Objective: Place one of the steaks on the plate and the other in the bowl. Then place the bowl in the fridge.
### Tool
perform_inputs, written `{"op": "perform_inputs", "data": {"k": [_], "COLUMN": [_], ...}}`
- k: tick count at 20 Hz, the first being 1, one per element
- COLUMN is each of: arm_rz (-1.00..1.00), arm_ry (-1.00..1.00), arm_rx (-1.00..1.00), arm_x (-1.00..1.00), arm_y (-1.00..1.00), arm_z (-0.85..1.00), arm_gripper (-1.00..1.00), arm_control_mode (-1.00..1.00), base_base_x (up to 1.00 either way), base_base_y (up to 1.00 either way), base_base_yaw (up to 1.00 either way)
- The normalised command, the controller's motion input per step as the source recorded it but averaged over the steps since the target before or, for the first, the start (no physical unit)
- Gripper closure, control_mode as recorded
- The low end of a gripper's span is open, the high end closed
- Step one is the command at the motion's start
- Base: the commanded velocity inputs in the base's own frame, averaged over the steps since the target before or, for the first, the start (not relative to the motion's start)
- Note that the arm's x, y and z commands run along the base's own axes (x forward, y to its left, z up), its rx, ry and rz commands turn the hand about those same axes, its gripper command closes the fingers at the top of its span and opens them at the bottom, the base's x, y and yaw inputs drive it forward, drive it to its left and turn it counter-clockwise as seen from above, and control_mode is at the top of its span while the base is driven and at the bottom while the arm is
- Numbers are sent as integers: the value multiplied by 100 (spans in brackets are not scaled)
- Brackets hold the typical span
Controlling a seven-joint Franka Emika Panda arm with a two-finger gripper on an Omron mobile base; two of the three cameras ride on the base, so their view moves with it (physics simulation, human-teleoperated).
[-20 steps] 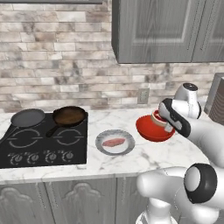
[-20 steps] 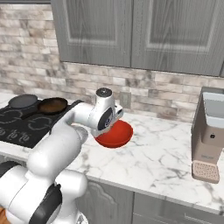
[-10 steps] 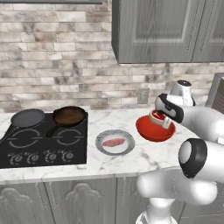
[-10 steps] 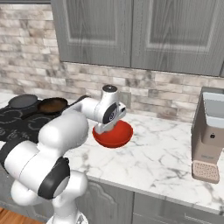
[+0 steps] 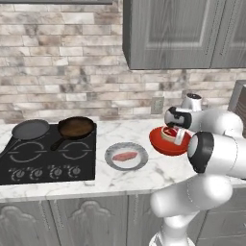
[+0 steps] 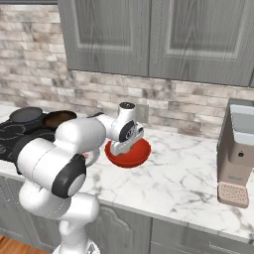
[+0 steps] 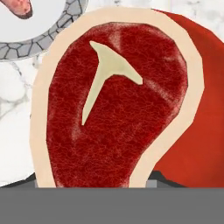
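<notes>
The end effector point(image 5: 175, 136) grips the fat-rimmed steak point(image 7: 118, 105) over the red bowl point(image 5: 166, 143), which stands near the tabletop's point(image 5: 158, 170) back wall. The pink steak point(image 5: 125, 156) lies on the plate point(image 5: 111, 161) beside it. Open marble lies toward the coffee machine point(image 6: 237, 154).

The arm point(image 5: 211, 158) is built from rounded, glossy white shell segments, visible at the right of the left base view and at the lower left of the right base view. Dark, near-black bands mark the joints between segments; one forms a broad black ring around a fat white link. The wrist ends in a short white cylinder with a grey cap. The hand housing point(image 6: 125, 133) is white with a round dark disc on its side face.
</notes>
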Motion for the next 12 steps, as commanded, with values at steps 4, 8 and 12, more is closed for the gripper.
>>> {"op": "perform_inputs", "data": {"k": [4,8,12], "arm_rz": [2,2,3], "arm_ry": [12,14,12], "arm_rx": [0,0,0], "arm_x": [25,32,30], "arm_y": [-4,-3,-8], "arm_z": [-47,-44,-32], "arm_gripper": [100,100,100], "arm_control_mode": [-100,-100,-100], "base_base_x": [0,0,0], "base_base_y": [0,0,0], "base_base_yaw": [0,0,0]}}
